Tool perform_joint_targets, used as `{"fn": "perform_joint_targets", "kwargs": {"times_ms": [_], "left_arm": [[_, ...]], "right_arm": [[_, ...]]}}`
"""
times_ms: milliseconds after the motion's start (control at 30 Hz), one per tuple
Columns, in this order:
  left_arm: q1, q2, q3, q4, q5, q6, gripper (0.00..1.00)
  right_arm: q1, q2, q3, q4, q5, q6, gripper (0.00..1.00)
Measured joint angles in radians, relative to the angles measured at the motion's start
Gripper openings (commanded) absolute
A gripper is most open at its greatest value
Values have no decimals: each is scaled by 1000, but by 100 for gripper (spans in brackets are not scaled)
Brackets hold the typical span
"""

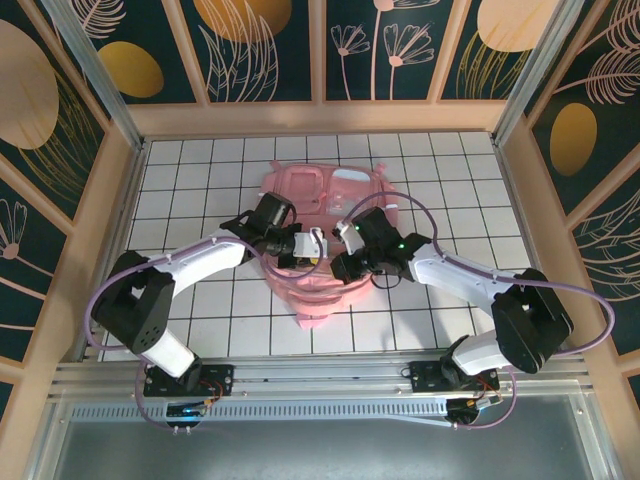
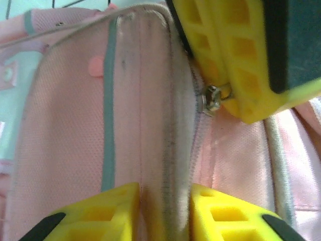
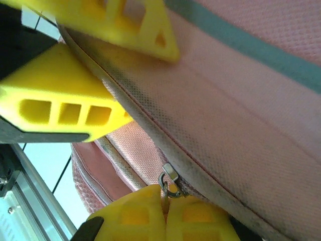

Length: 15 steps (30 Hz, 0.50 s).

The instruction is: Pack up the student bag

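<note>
On the left of the top view, the left arm reaches in over the white gridded table (image 1: pixel 190 190) to the near left part of the student bag (image 1: pixel 335 185). The bag lies flat in the middle of the table, its middle covered by both wrists. The left gripper (image 2: pixel 164 213) cannot be read from above. In its own wrist view the two yellow fingers (image 2: pixel 100 213) are cut off by the bottom edge, and a raised ridge of the bag's pink fabric fills the gap between them. The jaws are closing on that seam edge. A grey trim strip (image 2: pixel 108 105) runs up the panel beside it, blurred.

Just to the right, a small metal zipper pull (image 3: pixel 169 179) sits on the same seam. The zipper teeth are too soft in focus to make out, so I cannot tell whether the bag is zipped or not.

The right gripper (image 3: pixel 165 213) comes in from the right, its fingertips pressed together on the pull. Its fingers are cropped at the frame's bottom. The bag's far pockets are small and washed out in the top view.
</note>
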Motion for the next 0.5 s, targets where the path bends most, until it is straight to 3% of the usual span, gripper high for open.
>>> {"fn": "perform_joint_targets", "kwargs": {"times_ms": [33, 200, 500], "left_arm": [[-3, 1, 0, 0, -7, -3, 0], [-7, -9, 0, 24, -47, 25, 0], [-5, -66, -38, 47, -89, 152, 0]], "right_arm": [[-4, 0, 0, -1, 6, 2, 0], [-43, -18, 0, -24, 48, 26, 0], [-210, -66, 0, -127, 132, -6, 0]]}}
